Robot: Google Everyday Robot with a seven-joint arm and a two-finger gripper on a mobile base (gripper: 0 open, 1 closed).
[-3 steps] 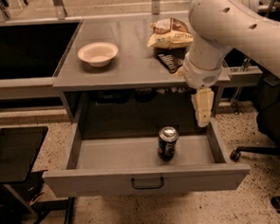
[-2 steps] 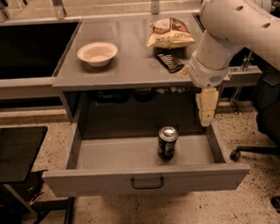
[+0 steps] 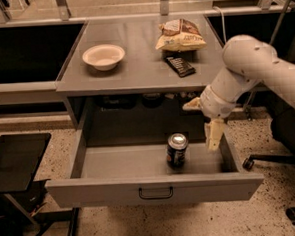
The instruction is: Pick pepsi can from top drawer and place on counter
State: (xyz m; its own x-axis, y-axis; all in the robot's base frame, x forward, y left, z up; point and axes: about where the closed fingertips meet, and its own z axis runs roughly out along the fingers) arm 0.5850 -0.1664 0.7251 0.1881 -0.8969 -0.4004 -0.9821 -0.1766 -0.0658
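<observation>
The gripper point(image 3: 213, 136) was seen pointing downward over the right end of the open drawer point(image 3: 157, 187), just inside its right wall and lower than the front edge of the counter point(image 3: 134, 70). It was wide open. It was attached to a thick white arm point(image 3: 249, 66), which was brought in from the right edge of the view and bent down toward the drawer.

The can point(image 3: 177, 150) was found standing upright on the drawer floor, right of centre and near the front panel, with its silver top lit. It was placed to the left of the gripper, near it but not touched by it, and a strip of drawer floor was left visible between them.

The drawer was pulled fully out from under the counter, and a small dark handle point(image 3: 155, 193) was set in the middle of its front panel.

On the counter above, a pale bowl point(image 3: 103, 56) was set on the left half. A crumpled bag of crisps point(image 3: 181, 35) was laid at the back right, and a flat black packet point(image 3: 180, 66) was laid just in front of it.

A low black side table point(image 3: 15, 160) was seen to the left of the drawer. The base and wheels of a chair point(image 3: 286, 181) were seen at the right on the speckled floor point(image 3: 194, 227).
</observation>
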